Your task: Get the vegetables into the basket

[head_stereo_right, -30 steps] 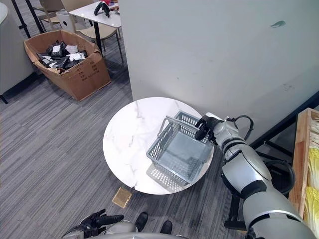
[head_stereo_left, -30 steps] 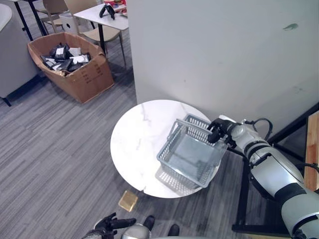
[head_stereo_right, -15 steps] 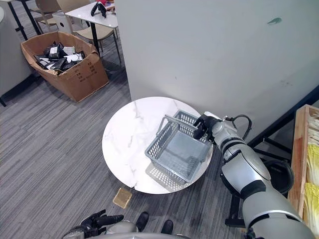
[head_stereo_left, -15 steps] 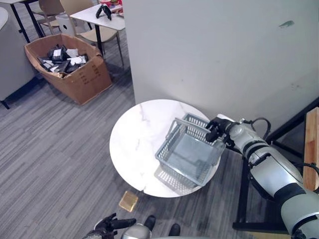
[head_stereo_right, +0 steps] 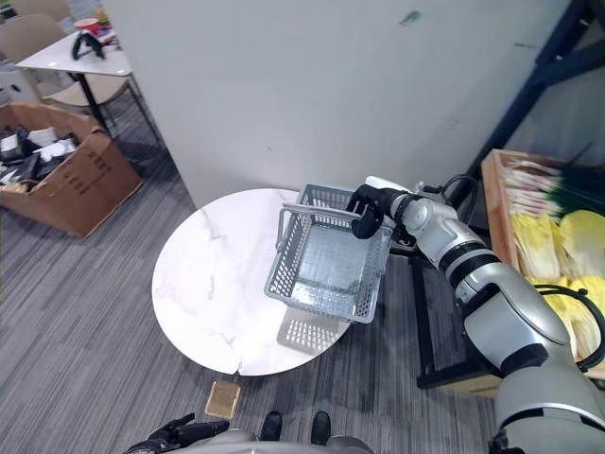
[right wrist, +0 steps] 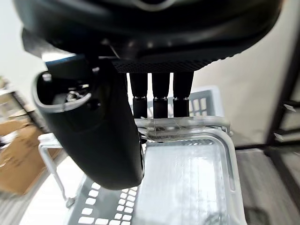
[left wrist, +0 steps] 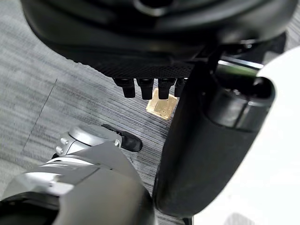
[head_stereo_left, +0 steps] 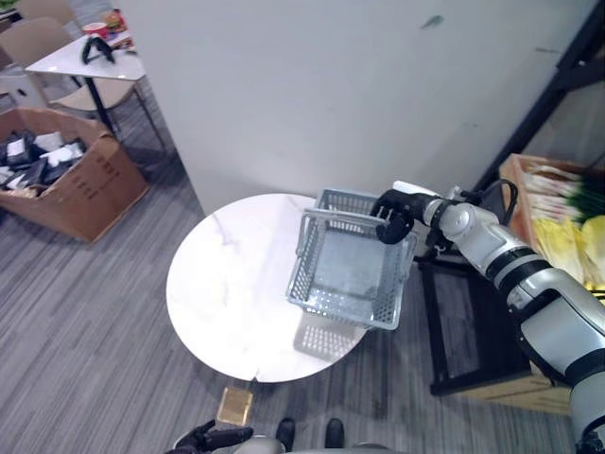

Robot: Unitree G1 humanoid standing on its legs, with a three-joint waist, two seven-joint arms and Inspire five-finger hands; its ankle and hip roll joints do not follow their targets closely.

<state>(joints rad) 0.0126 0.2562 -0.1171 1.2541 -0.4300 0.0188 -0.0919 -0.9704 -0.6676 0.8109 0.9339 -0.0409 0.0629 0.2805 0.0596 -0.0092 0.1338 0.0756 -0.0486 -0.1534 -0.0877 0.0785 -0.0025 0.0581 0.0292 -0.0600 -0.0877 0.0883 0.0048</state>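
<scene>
From the head views, the right hand [head_stereo_left: 392,214] has its fingers curled round the handle of the grey basket [head_stereo_left: 348,284], which hangs tilted above the round white surface [head_stereo_left: 227,293]. Vegetables [head_stereo_right: 558,251] lie in a wooden crate [head_stereo_right: 492,184] on the robot's right, well apart. The left hand [head_stereo_right: 175,433] shows low (fingers relaxed). In the right wrist view, fingers [right wrist: 159,101] clasp the handle [right wrist: 187,124]. The left wrist view shows straight fingers [left wrist: 145,86] above floor.
</scene>
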